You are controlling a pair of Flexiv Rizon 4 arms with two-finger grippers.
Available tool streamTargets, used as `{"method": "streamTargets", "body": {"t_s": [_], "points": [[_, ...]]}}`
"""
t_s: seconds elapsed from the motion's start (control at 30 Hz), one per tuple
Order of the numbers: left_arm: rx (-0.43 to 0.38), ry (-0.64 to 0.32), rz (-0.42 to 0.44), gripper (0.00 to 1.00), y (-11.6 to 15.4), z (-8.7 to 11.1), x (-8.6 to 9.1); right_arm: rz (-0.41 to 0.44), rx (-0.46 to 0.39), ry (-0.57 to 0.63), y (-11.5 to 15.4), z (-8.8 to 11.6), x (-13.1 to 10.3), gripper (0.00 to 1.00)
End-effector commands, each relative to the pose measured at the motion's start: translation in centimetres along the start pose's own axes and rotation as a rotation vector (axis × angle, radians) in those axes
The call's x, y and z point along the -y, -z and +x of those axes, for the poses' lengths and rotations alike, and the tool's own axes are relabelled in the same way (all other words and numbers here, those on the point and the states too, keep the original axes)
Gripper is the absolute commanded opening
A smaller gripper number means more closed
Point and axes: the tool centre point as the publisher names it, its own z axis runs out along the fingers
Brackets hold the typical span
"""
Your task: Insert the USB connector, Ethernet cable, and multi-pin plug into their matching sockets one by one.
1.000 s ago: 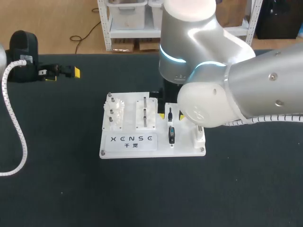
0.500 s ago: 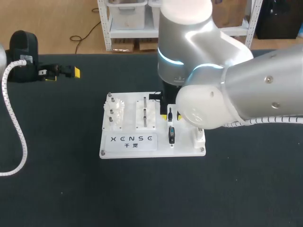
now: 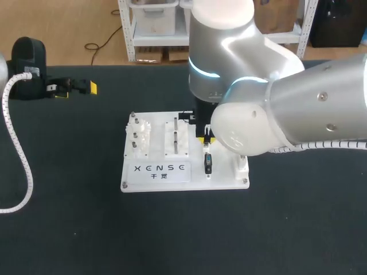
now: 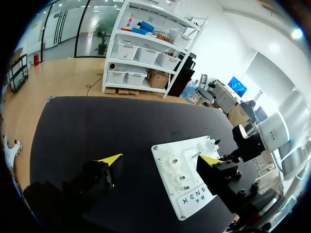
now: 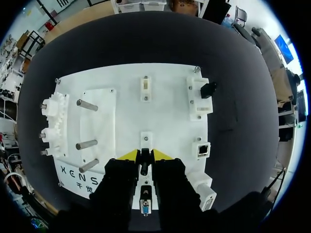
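Black plug (image 5: 144, 167) pinched in our right hand (image 5: 145, 155) (left hand (image 4: 161, 158) gapes empty); it has edged leftward over the board (image 3: 223, 180), likely aligning.

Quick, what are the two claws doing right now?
Left claw: open, holding nothing.
Right claw: around a black plug on the white board; grip cannot be told.

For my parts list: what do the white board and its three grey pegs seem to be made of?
The board looks like white plastic, matte: even colour, hardly any glare. The pegs look like metal, perhaps steel or aluminium: grey, with a bright streak along each.
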Motion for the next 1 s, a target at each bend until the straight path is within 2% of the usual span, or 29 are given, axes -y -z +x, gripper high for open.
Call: {"method": "streamTargets", "body": {"t_s": [0.03, 0.33, 0.67, 1.0], "points": [[0.0, 0.0, 0.0, 1.0, 0.0, 0.0, 0.0, -0.013, 0.026, -0.005, 1.3, 0.3, 0.7, 0.0], [0.0, 0.0, 0.0, 1.0, 0.0, 0.0, 0.0, -0.034, 0.06, -0.006, 3.0, 0.0, 2.2, 0.0], [0.0, 0.0, 0.0, 1.0, 0.0, 0.0, 0.0, 0.016, 0.06, -0.037, 2.3, 0.5, 5.6, 0.0], [0.0, 0.0, 0.0, 1.0, 0.0, 0.0, 0.0, 0.053, 0.061, -0.057, 1.4, 0.3, 7.0, 0.0]]}}
